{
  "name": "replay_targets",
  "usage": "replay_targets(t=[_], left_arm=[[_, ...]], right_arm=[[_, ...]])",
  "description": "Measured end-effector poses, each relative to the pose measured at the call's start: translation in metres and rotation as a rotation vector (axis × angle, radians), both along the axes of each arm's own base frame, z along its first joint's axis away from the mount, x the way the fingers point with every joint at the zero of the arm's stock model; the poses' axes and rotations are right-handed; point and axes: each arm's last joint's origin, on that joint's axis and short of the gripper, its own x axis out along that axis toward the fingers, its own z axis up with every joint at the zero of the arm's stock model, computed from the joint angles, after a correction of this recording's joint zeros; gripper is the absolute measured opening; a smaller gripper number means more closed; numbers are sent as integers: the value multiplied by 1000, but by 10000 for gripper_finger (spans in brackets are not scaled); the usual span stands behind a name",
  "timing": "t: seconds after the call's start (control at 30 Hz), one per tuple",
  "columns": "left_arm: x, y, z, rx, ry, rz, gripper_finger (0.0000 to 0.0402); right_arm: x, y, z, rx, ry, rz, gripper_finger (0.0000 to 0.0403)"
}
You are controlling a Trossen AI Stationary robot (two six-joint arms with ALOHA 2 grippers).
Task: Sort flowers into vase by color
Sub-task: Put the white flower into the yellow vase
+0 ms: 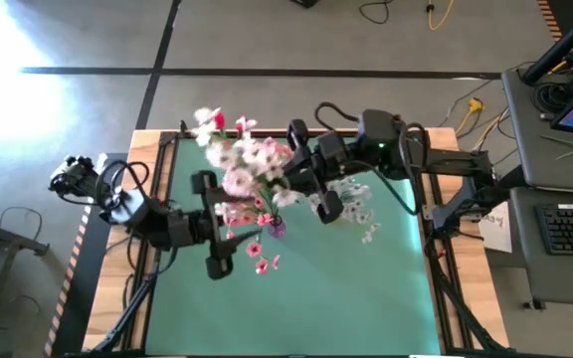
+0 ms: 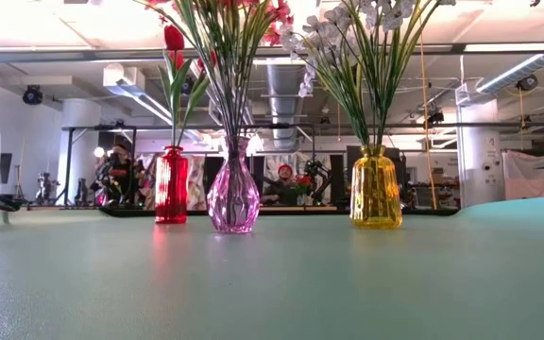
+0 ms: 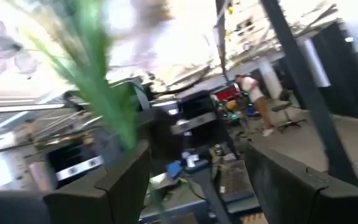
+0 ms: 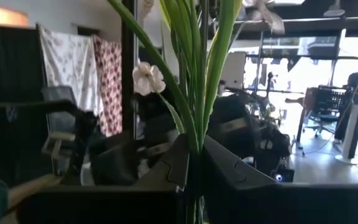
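High view: left pincer point(image 1: 214, 221) just beside pink flowers point(image 1: 252, 169), fingers apart, nothing between them. Right pincer point(image 1: 326, 204) clamped on white flowers' point(image 1: 358, 209) stems; right wrist view alone shows stems point(image 4: 194, 93) pinched between fingers. Low view only: three vases on worktop point(image 2: 272, 283), below both pincers: red vase point(image 2: 171, 185) with red blooms, pink vase point(image 2: 233, 186) with pink spray, yellow vase point(image 2: 376, 187) with white spray.

Red point(image 2: 171, 185), pink point(image 2: 233, 196), yellow vases point(image 2: 376, 189); teal table point(image 2: 348, 283)
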Motion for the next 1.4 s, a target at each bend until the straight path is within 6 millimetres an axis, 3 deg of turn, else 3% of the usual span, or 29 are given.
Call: replay_targets(t=[0.23,0.6,0.93,1.1,1.3,1.4], left_arm=[[-2,18,3,-22,-52,17,244],[-1,25,7,5,-84,7,241],[-1,25,7,-13,-86,-5,186],[-1,23,4,-16,-33,-16,180],[-14,23,1,-66,61,61,210],[-23,19,-2,-82,123,69,227]], right_arm=[[9,5,8,-27,-8,15,18],[24,16,-4,-77,-2,35,18],[28,19,-11,-76,54,43,18],[15,26,-4,-67,73,38,18],[-28,31,23,-104,45,-103,18],[-44,42,24,-129,47,-99,18]])
